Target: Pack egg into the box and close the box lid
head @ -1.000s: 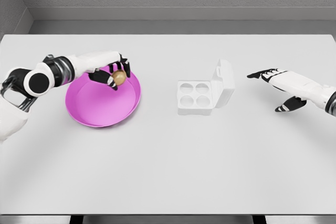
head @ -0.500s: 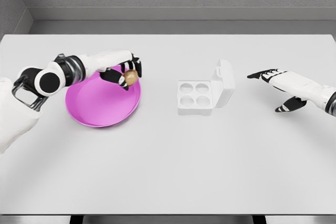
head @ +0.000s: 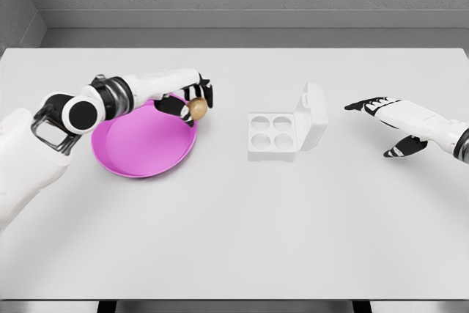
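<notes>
Above the pink plate's [head: 139, 153] right rim, the left hand [head: 192, 99] holds the egg [head: 197, 109] in curled fingers, seemingly around its middle. Light, smooth and brittle, it likely needs gentle pressure. Across the surface [head: 234, 240] sits the box [head: 272, 135], lid up; the right hand [head: 392, 124] hovers with fingers spread.

No text, label, brand, number or sign can be read anywhere in the head view. The white box [head: 284, 134] with its raised lid, the pink plate [head: 139, 148] and the grey table [head: 234, 218] all show plain, unmarked surfaces. The black and white patches on both arms are only colouring, not lettering.
</notes>
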`<act>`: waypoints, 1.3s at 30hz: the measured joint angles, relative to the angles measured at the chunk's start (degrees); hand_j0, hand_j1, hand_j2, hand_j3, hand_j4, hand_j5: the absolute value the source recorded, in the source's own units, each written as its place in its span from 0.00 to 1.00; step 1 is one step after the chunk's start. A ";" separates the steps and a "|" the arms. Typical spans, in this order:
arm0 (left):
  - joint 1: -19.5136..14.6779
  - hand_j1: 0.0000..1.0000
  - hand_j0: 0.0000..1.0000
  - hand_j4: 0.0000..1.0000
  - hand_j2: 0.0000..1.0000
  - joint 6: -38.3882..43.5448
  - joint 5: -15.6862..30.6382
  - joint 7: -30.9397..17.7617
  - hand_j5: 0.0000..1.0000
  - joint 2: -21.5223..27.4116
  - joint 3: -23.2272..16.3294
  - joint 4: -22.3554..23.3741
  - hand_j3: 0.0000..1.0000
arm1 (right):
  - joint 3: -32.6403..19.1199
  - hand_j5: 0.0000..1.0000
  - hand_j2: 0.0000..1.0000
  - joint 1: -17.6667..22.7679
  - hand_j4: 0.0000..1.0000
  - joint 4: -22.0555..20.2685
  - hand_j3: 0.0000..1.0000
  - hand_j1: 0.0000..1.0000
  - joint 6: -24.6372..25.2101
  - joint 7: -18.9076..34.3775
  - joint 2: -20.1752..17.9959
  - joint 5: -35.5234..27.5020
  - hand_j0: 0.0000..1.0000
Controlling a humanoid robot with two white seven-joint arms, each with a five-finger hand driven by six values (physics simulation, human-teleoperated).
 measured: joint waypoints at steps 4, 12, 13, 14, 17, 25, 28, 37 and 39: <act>-0.09 0.38 0.38 0.38 0.38 -0.04 -0.20 0.01 0.38 -0.98 -0.05 0.00 0.38 | -0.01 1.00 1.00 -0.09 1.00 0.01 1.00 1.00 0.00 0.02 0.00 0.00 1.00; -0.09 0.36 0.36 0.36 0.36 -0.04 -0.36 0.01 0.36 -2.45 -0.16 0.06 0.36 | -0.02 1.00 1.00 -0.09 1.00 0.02 1.00 1.00 0.00 0.03 0.00 0.00 1.00; -0.09 0.36 0.36 0.36 0.36 -0.04 -0.37 0.01 0.36 -2.66 -0.16 0.07 0.36 | -0.02 1.00 1.00 -0.09 1.00 0.02 1.00 1.00 0.00 0.03 0.00 0.00 1.00; -0.09 0.36 0.36 0.36 0.36 -0.04 -0.37 0.01 0.36 -2.86 -0.17 0.09 0.36 | -0.02 1.00 1.00 -0.09 1.00 0.01 1.00 1.00 0.00 0.03 0.00 0.00 1.00; -0.09 0.36 0.36 0.36 0.36 -0.04 -0.39 0.01 0.36 -3.28 -0.23 0.12 0.36 | -0.02 1.00 1.00 -0.09 1.00 0.00 1.00 1.00 0.00 0.04 0.00 0.00 1.00; -0.09 0.36 0.36 0.36 0.36 -0.14 -0.48 0.01 0.36 -4.83 -0.35 0.15 0.36 | -0.02 1.00 1.00 -0.09 1.00 0.00 1.00 1.00 0.00 0.03 0.00 0.00 1.00; -0.26 0.36 0.36 0.36 0.36 -0.17 -0.47 0.01 0.36 -5.49 -0.40 0.17 0.36 | -0.02 1.00 1.00 -0.09 1.00 -0.01 1.00 1.00 0.00 0.02 0.00 0.00 1.00; -0.53 0.36 0.36 0.36 0.36 -0.15 -0.51 0.01 0.36 -7.22 -0.58 0.60 0.36 | -0.02 1.00 1.00 -0.09 1.00 -0.25 1.00 1.00 0.00 0.02 0.09 -0.04 1.00; -0.62 0.36 0.36 0.36 0.36 -0.14 -0.53 0.01 0.36 -7.45 -0.60 0.74 0.36 | -0.02 1.00 1.00 -0.09 1.00 -0.26 1.00 1.00 0.00 0.03 0.09 -0.05 1.00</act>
